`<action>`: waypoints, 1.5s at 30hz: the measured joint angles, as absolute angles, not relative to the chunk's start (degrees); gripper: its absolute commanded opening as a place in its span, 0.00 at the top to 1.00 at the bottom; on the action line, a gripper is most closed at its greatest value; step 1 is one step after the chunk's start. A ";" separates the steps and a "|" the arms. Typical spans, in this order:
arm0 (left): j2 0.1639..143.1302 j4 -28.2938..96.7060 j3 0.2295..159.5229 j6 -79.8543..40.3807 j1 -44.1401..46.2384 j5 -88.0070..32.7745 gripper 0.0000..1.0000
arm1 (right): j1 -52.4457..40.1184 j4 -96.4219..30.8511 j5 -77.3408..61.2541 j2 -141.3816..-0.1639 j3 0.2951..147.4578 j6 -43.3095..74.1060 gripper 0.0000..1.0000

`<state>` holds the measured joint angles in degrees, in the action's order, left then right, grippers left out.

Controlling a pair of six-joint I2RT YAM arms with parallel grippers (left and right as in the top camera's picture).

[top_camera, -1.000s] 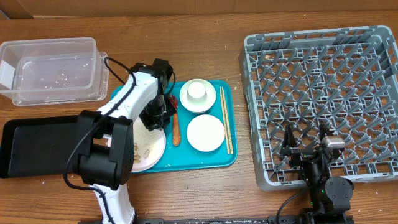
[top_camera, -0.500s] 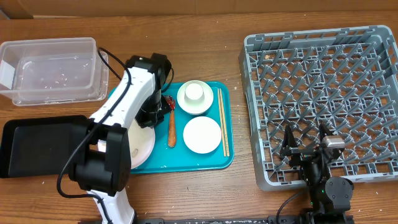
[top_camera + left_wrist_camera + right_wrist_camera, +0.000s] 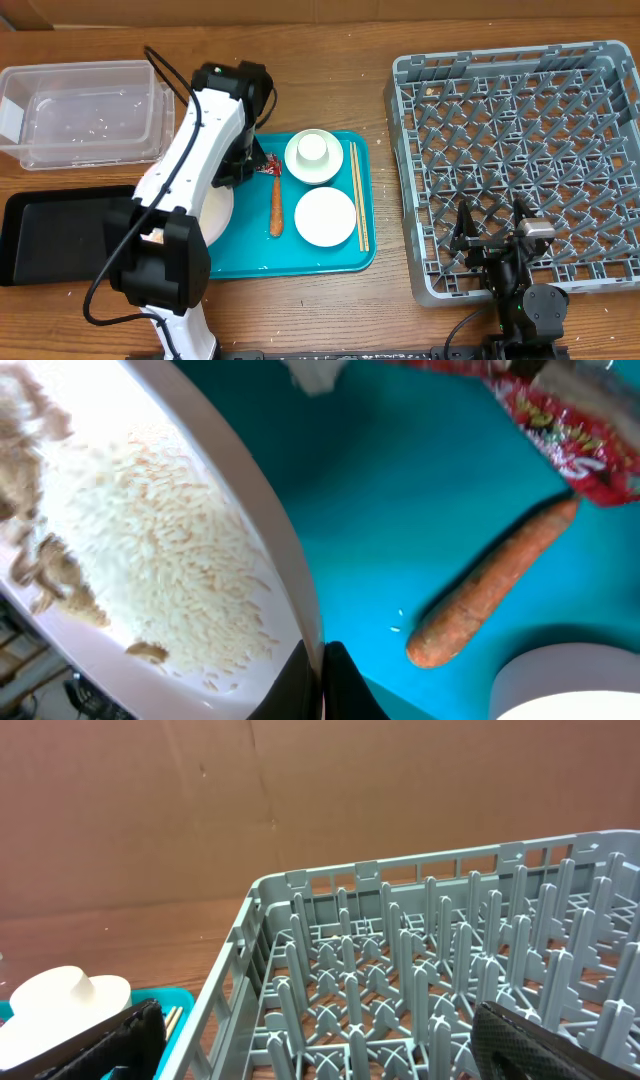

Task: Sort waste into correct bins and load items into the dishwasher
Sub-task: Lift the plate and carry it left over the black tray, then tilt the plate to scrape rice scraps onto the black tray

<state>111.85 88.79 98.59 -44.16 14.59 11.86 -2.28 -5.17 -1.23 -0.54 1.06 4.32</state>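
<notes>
Plate (image 3: pixel 255 520) had tipped up, left gripper (image 3: pixel 322 678) clamped on its rim; carrot (image 3: pixel 490 585), wrapper (image 3: pixel 560 435) just beside; right gripper (image 3: pixel 491 225) apart.

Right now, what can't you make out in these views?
Overhead: the left arm hides most of the plate, what's on it, the tissue and the left pincer.
Left wrist: the tissue is cut off by the top edge; the wrapper is blurred and cut off at top right.
Right wrist: the right pincer fingers are cut off by the bottom edge.
</notes>
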 measured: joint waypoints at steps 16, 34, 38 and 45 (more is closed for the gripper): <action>111.85 88.49 100.77 -38.92 1.87 13.17 0.96 | -2.28 -5.15 -1.23 -0.54 1.06 4.34 0.00; 111.85 79.44 100.77 -29.34 -22.74 -1.93 0.96 | -2.28 -5.17 -1.26 -0.54 1.06 4.32 0.00; 111.85 78.06 100.77 -26.96 -27.49 -5.50 0.96 | -2.28 -5.17 -1.26 -0.54 1.06 4.29 0.00; 111.85 75.88 100.77 -23.62 -33.65 -12.47 0.96 | -2.28 -5.17 -1.23 -0.54 1.06 4.32 0.00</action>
<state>111.85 75.88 100.77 -23.62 -33.65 -12.47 -2.28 -5.17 -1.23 -0.54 1.06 4.32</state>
